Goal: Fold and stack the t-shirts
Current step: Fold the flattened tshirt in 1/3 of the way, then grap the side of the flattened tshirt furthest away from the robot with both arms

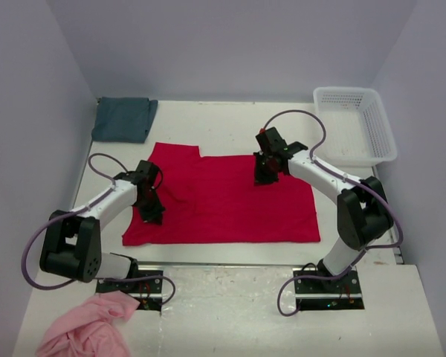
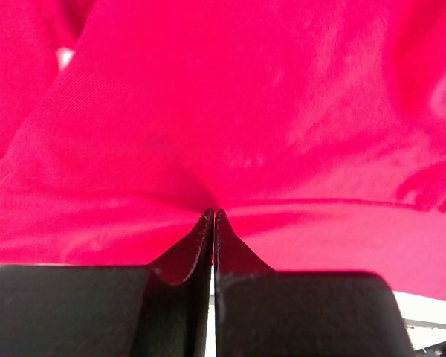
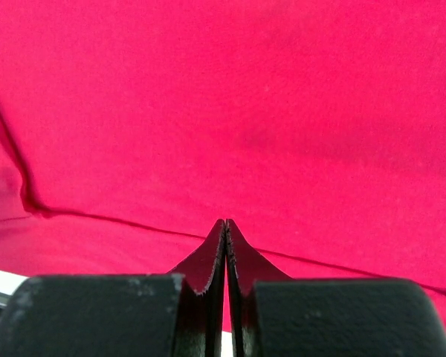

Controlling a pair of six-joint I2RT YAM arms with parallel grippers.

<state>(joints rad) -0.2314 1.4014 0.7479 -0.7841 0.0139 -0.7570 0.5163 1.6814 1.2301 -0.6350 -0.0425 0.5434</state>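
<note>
Red t-shirt (image 1: 223, 201) lies spread on the tabletop (image 1: 230, 123) — teal t-shirt (image 1: 123, 119) folded at the far left corner. Left jaws touch the red cloth, right jaws hover above it, both shut tight — the left maybe pinching it.

We see our left arm (image 1: 104, 202) and right arm (image 1: 321, 172): white links, black joints (lilac cables (image 1: 297, 112) loop alongside), matte black fingers (image 2: 97, 305).

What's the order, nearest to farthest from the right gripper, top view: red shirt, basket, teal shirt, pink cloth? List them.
From the right gripper:
1. Red shirt, under it.
2. Basket, far right.
3. Teal shirt, far left.
4. Pink cloth, near left.
</note>
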